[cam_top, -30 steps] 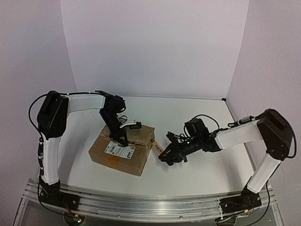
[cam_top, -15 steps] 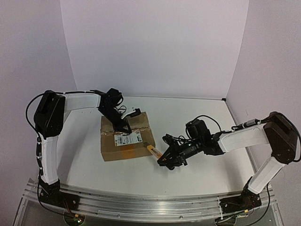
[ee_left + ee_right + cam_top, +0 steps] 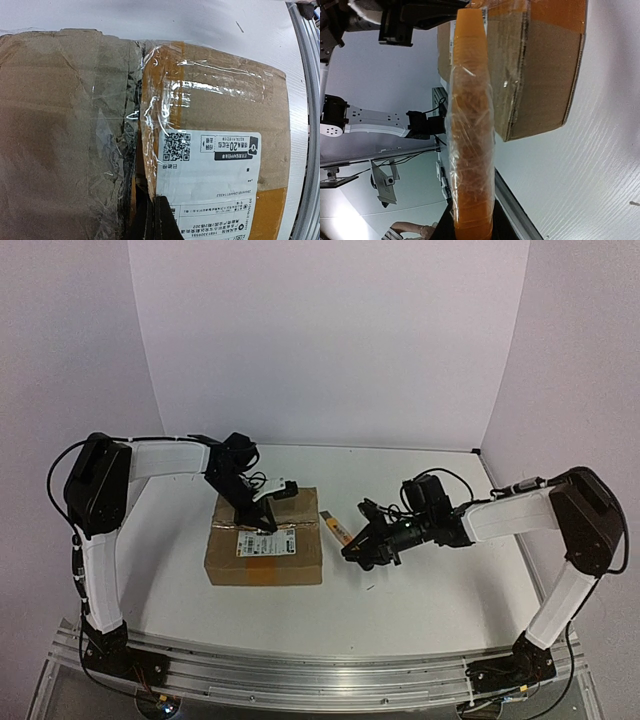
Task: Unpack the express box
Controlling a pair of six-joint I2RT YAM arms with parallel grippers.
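Confirm right gripper [image 3: 358, 546] clamped on the orange utility knife [image 3: 472, 125], tip leading, just beside the right edge of the express box [image 3: 290, 565]. Treat left gripper [image 3: 256, 512] as bearing down on the box top near the taped seam [image 3: 137, 125]; its fingers are closed. Locate the box left of centre on the table [image 3: 420, 610], label [image 3: 210, 170] up. Align blade with seam, enter shallow, cut tape only, and press down to prevent sliding.
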